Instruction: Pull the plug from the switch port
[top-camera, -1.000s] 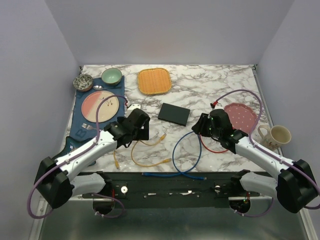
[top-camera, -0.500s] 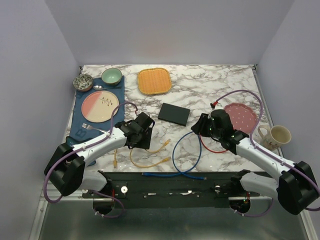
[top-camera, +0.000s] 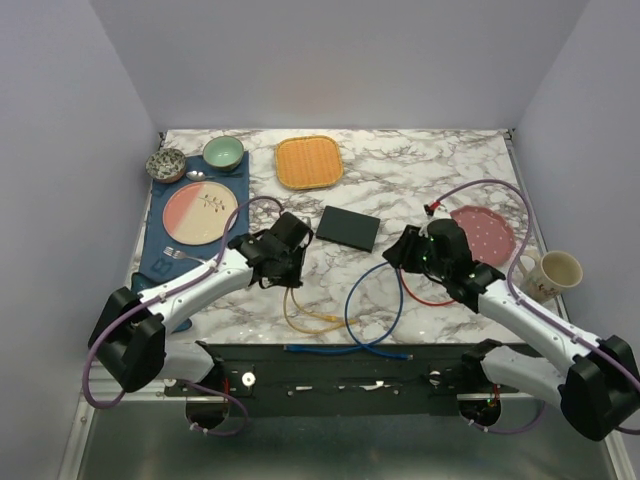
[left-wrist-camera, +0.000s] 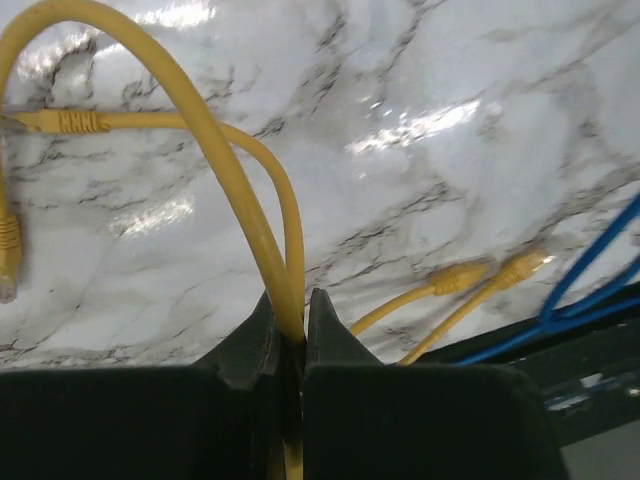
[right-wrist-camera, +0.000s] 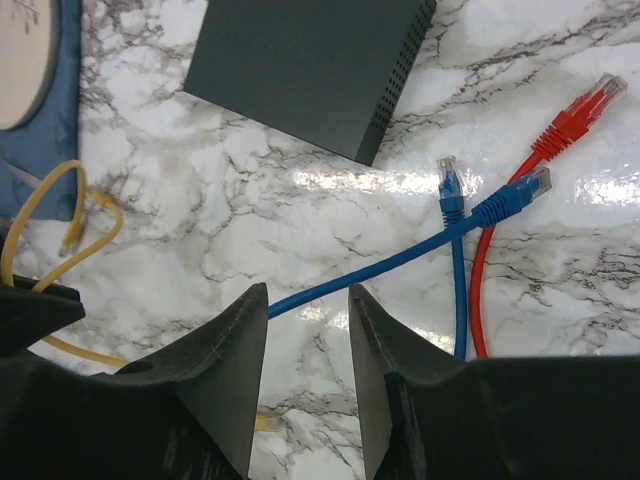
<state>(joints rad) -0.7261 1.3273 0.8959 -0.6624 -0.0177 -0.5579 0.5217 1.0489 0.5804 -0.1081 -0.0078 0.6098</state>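
**Left hand pinched on yellow cable; switch lies apart from both hands**

Left hand (left-wrist-camera: 290, 330): fingers brought together, nipping a yellow cable (left-wrist-camera: 228, 170) between the tips. From the pinch the cable rises in a tall loop and curves over to the left. A second yellow strand leaves the same pinch and runs to a plug lying on the bench (top-camera: 400, 180). Two more yellow plugs (left-wrist-camera: 460, 276) lie side by side to the right of the fingers, with a blue cable (left-wrist-camera: 590, 270) beyond them.

Right hand (right-wrist-camera: 308, 330): fingers parted about halfway, nothing between them. It hangs above the marble. A blue cable (right-wrist-camera: 400, 262) lies on the bench and passes under the gap. A second blue cable and a red cable (right-wrist-camera: 478, 280) lie just to its right, with their plugs free on the marble.

Switch (top-camera: 348, 228): flat on the bench, mid-field, between the two hands and beyond them, touching neither. The right wrist view shows its top and one perforated side; I cannot see the socket row.

Further out: a woven yellow mat (top-camera: 309, 162), a pink plate (top-camera: 485, 235) and a mug (top-camera: 552, 272).
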